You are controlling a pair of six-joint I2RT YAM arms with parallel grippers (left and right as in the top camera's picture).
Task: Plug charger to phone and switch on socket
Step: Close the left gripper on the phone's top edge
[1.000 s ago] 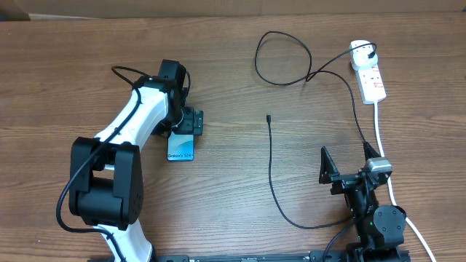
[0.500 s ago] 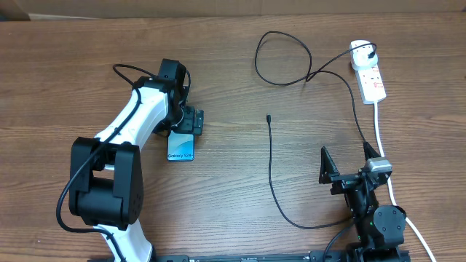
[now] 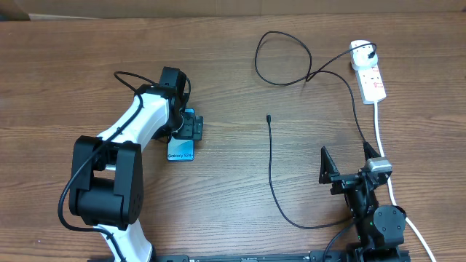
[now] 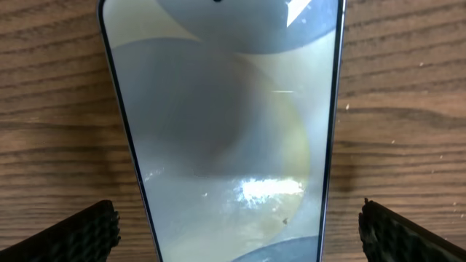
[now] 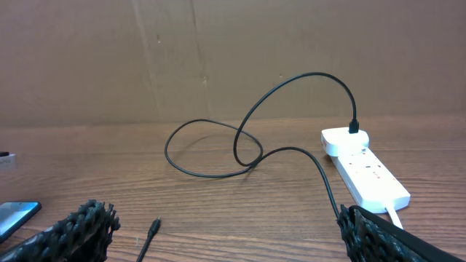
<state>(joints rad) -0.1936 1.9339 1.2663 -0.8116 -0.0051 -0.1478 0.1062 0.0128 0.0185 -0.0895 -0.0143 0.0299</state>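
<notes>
The phone (image 3: 180,151) lies flat on the wooden table, its light blue screen facing up. My left gripper (image 3: 187,125) hangs open over the phone's middle, and its black fingertips (image 4: 80,233) stand on either side of the phone (image 4: 226,124) without touching it. The charger's thin black cable (image 3: 271,167) runs from its free plug tip (image 3: 269,116) in loops to a black plug (image 3: 372,51) seated in the white socket (image 3: 371,76). My right gripper (image 3: 346,164) rests open near the front edge, and the plug tip (image 5: 151,228) lies just ahead of it.
The socket's thick white cord (image 3: 380,131) trails down past my right arm. A brown cardboard wall (image 5: 233,58) closes off the back of the table. The cable loop (image 3: 284,58) lies at the back middle.
My left gripper has shifted slightly toward the near side and now sits over the phone's middle. The right arm, cable and socket have not moved.
</notes>
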